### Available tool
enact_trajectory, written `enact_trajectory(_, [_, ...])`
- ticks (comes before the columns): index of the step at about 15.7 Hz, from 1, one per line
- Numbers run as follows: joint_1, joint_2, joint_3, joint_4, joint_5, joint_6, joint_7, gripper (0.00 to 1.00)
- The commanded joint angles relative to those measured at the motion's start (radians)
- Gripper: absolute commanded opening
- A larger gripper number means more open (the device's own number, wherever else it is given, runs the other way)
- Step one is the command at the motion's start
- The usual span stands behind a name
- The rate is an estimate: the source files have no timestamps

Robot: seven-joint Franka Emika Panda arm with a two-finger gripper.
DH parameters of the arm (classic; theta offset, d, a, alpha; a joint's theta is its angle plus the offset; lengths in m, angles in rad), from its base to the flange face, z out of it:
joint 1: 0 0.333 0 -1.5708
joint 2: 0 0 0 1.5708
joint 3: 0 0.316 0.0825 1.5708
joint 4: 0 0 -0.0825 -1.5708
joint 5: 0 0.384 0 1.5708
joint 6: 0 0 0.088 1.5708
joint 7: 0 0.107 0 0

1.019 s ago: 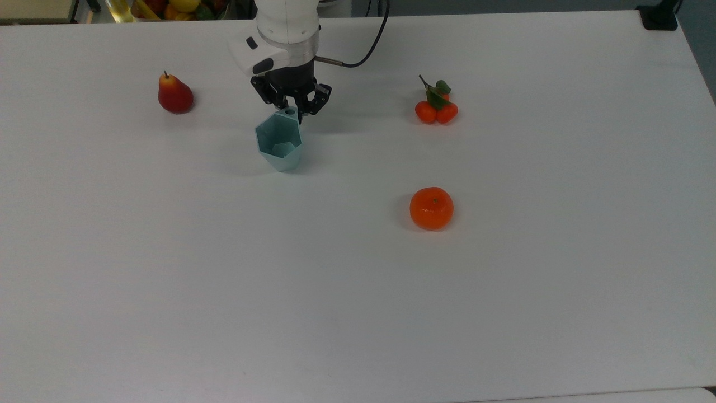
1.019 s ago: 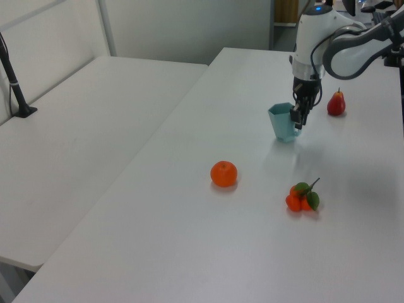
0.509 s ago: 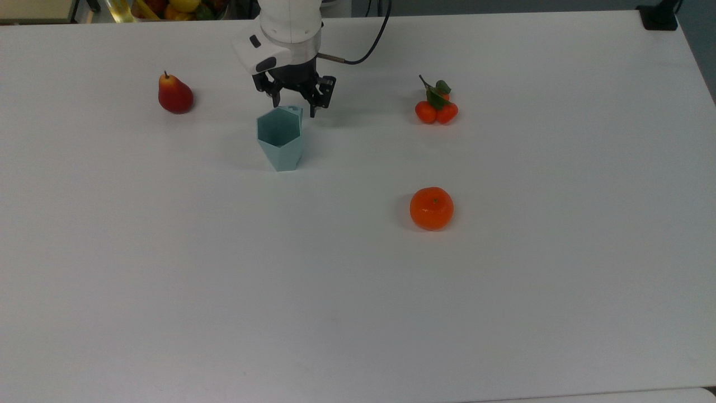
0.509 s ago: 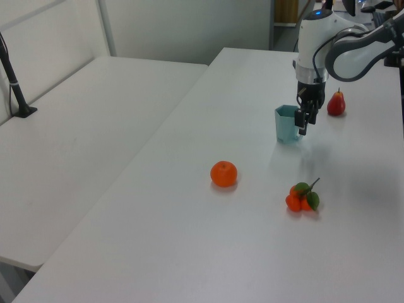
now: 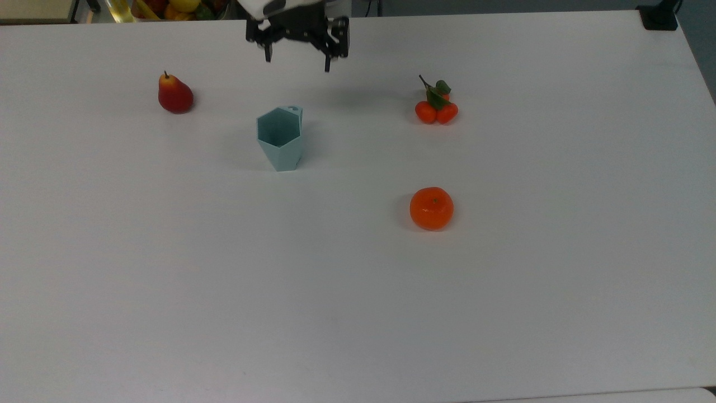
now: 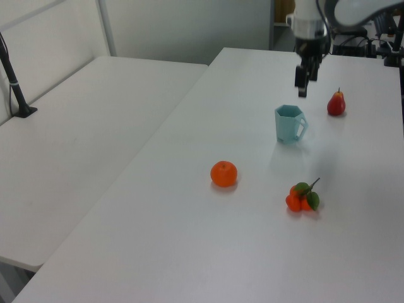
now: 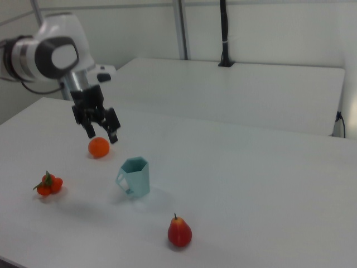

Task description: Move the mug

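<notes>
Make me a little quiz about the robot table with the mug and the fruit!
1. True or false: the end effector is holding the mug.
2. Which fruit sits nearest the mug in the top view? A) the pear B) the orange C) the cluster of small oranges with leaves
3. Fill in: the mug stands ____ on the table, its opening facing up.

Key
1. False. The end effector hangs open above the table, apart from the mug.
2. A, the pear.
3. Upright.
</notes>
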Motion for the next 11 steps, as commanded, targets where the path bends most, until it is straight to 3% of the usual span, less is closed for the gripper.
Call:
enact_trajectory(1, [0.003, 0.010, -0.014, 0.199, 0.036, -0.155, -0.087, 1.00])
enact_trajectory(4, [0.006, 0.002, -0.034, 0.274, 0.042, -0.269, -0.203, 1.00])
enact_trajectory(6, [0.017, 0.002, -0.054, 0.316, 0.042, -0.361, -0.208, 1.00])
enact_trajectory(11, [0.003, 0.005, -0.069, 0.336, 0.044, -0.376, -0.208, 1.00])
